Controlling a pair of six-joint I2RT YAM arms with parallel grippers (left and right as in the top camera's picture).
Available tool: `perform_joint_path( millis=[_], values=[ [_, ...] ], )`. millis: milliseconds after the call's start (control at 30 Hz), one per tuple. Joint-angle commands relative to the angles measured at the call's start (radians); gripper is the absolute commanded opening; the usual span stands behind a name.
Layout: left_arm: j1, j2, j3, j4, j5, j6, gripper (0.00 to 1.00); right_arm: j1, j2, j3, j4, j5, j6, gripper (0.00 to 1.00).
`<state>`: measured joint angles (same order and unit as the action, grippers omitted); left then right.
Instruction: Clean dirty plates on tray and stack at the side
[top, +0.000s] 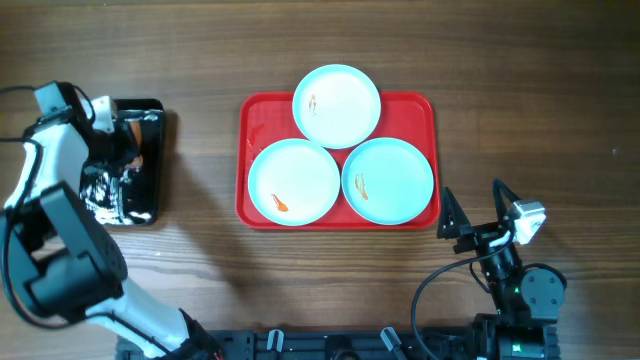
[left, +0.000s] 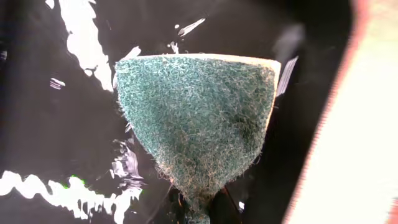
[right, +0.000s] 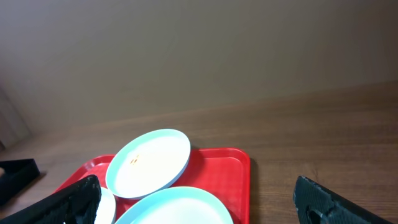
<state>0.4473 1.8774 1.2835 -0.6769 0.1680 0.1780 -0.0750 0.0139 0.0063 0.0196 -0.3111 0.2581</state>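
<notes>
3 round, shallow, mint-white plates (top: 336, 105) lie on the red tray (top: 262, 110) in the middle of the desk (top: 520, 70), set in a triangle with their rims touching or nearly so. The far plate reaches over the tray's far rim; the other 2 (top: 294, 181) (top: 388, 180) sit side by side along the near edge. Each of the 3 carries a small orange smear on its face.

The left end effector (top: 112, 158) is over the glossy black tray (top: 152, 130) at the desk's left side, well apart from the red tray. Its fingers are pressed together on a scouring sponge (left: 199, 124), pinching the narrow lower end so that the green abrasive face fans out above, with a thin pale yellow edge along the top.

The right end effector (top: 478, 208) is near the red tray's near right corner, its 2 fingers spread wide, holding nothing and touching nothing.
</notes>
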Motion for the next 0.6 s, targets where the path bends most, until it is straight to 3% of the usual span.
perform_joint_path(
  millis=[0,167,367,433,500,567],
  values=[
    [0.010,-0.086,0.013,-0.031,0.019,-0.009,0.04,-0.003,0.000,-0.001,0.004,-0.011,0.007,1.00],
    [0.010,-0.061,-0.018,-0.064,-0.077,-0.006,0.04,-0.003,0.000,-0.001,0.004,-0.011,0.007,1.00],
    [0.010,-0.048,-0.122,0.006,-0.122,-0.006,0.16,-0.003,0.000,-0.001,0.004,-0.011,0.007,1.00],
    [0.010,-0.048,-0.136,0.016,-0.150,-0.006,0.27,-0.003,0.000,-0.001,0.004,-0.011,0.007,1.00],
    [0.010,-0.048,-0.137,0.022,-0.167,-0.005,0.46,-0.003,0.000,-0.001,0.004,-0.011,0.007,1.00],
    [0.010,-0.048,-0.136,0.029,-0.166,-0.006,0.55,-0.003,0.000,-0.001,0.004,-0.011,0.006,1.00]
  ],
)
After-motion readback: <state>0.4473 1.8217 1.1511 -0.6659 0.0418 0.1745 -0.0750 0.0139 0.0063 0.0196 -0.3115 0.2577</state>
